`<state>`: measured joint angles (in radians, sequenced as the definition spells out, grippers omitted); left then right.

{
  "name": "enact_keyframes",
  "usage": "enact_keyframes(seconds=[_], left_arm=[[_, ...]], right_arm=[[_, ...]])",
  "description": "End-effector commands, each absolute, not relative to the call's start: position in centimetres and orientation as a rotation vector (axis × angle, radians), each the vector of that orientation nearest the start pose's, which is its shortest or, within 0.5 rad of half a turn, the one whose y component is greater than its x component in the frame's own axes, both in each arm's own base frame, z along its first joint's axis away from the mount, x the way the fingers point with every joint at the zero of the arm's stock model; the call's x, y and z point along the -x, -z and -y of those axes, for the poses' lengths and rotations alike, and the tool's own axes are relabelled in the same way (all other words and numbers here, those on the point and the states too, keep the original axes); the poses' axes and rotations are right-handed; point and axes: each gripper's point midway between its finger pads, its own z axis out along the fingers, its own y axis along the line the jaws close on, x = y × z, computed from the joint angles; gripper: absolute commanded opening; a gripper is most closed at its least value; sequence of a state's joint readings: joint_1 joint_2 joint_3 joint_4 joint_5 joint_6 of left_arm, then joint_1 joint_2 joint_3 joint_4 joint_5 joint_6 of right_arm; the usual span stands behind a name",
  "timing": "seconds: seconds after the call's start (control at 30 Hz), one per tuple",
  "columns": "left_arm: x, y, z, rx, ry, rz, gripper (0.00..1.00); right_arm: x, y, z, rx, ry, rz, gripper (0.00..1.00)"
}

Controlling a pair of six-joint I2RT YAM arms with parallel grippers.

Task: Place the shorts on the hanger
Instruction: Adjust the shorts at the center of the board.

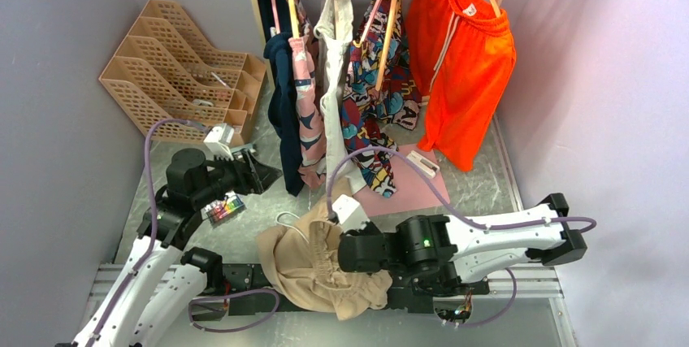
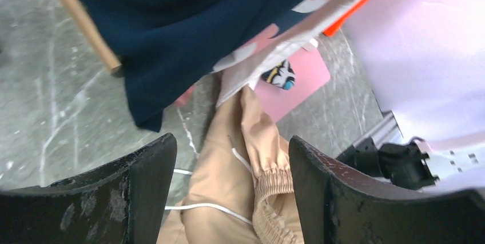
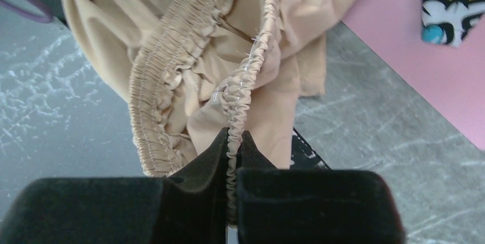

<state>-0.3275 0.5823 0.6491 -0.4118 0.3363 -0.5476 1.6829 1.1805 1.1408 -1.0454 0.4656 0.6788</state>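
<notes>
The beige shorts (image 1: 313, 270) lie crumpled at the near middle of the table, partly over the arms' base rail. Their gathered waistband (image 3: 166, 67) is open, and the white drawstring (image 2: 209, 205) trails to the left. My right gripper (image 1: 348, 251) is shut on the waistband's edge (image 3: 233, 141). My left gripper (image 1: 264, 175) is open and empty. It hovers near the bottom of the hanging navy garment, and in its wrist view the shorts (image 2: 229, 181) show between its fingers. No slim orange-tan hanger with a wavy bar shows off the rack. It is hidden or out of view.
A rack at the back holds a navy garment (image 1: 283, 95), a cream-white one (image 1: 333, 54), a patterned one (image 1: 382, 79) and bright orange shorts (image 1: 463, 62). A peach file organiser (image 1: 179, 62) stands back left. A pink sheet (image 1: 410, 188) lies under the rack. A small colourful item (image 1: 225, 209) lies by the left arm.
</notes>
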Motion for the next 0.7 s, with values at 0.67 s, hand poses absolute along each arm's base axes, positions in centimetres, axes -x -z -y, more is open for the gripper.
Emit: enact_keyframes(seconds=[0.67], left_arm=[[-15.5,-13.2,27.5,-0.794,0.753,-2.177,0.79]], right_arm=[[-3.2,-18.4,-21.9,0.913,-0.439,-2.276,0.0]])
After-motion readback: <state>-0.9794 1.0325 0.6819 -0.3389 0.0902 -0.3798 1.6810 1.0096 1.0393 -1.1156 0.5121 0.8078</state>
